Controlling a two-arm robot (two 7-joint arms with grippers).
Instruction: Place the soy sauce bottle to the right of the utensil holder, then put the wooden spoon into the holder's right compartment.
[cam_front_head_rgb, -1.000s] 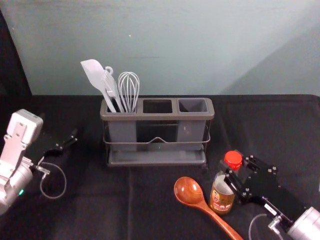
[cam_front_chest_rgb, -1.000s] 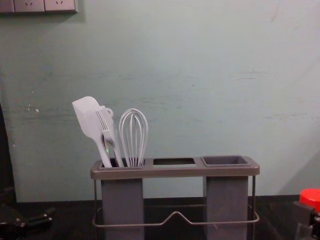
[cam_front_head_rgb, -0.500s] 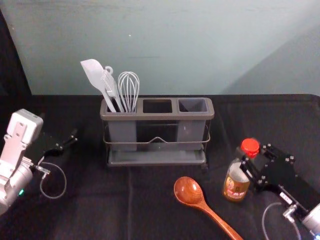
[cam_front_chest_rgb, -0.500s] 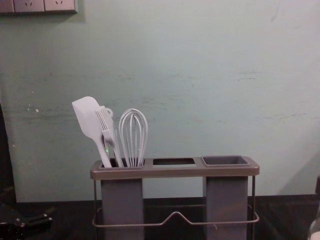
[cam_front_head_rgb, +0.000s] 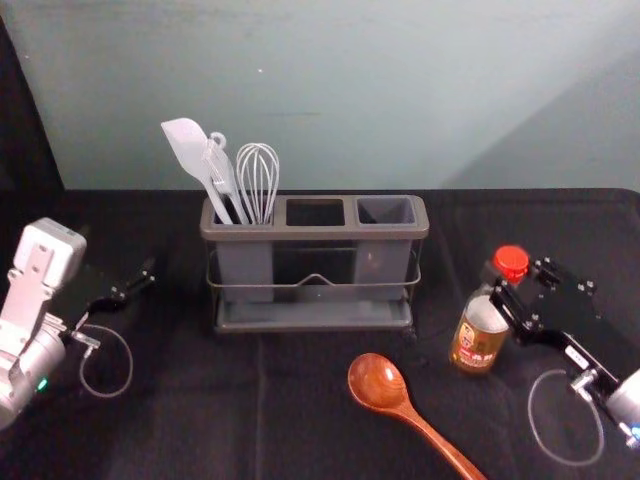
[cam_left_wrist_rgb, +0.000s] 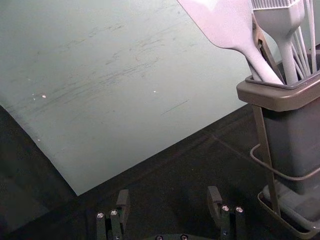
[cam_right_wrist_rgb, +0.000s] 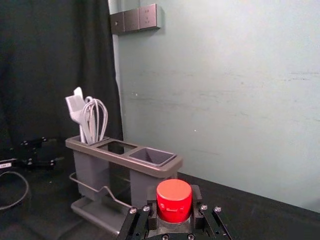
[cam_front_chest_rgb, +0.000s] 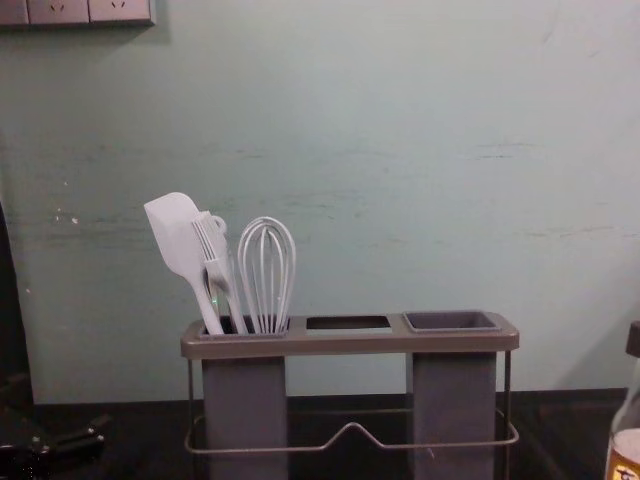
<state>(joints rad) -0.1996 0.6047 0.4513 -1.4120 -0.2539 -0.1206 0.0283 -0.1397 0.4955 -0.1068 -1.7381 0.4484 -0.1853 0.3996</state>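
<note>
The right gripper (cam_front_head_rgb: 497, 287) is pinching the bottle (cam_front_head_rgb: 478, 342), whose body lies at its seven o'clock. The left gripper (cam_front_head_rgb: 117, 254) is spread, at the nine o'clock of the holder (cam_front_head_rgb: 315, 234).

A bottle (cam_front_chest_rgb: 626, 446) is right of the holder (cam_front_chest_rgb: 350, 345).

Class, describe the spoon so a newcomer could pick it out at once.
Start at the grey utensil holder. In front of its right half lies a brown wooden spoon, bowl end nearest the holder. Unlike the red-capped bottle to its right, it lies flat.
</note>
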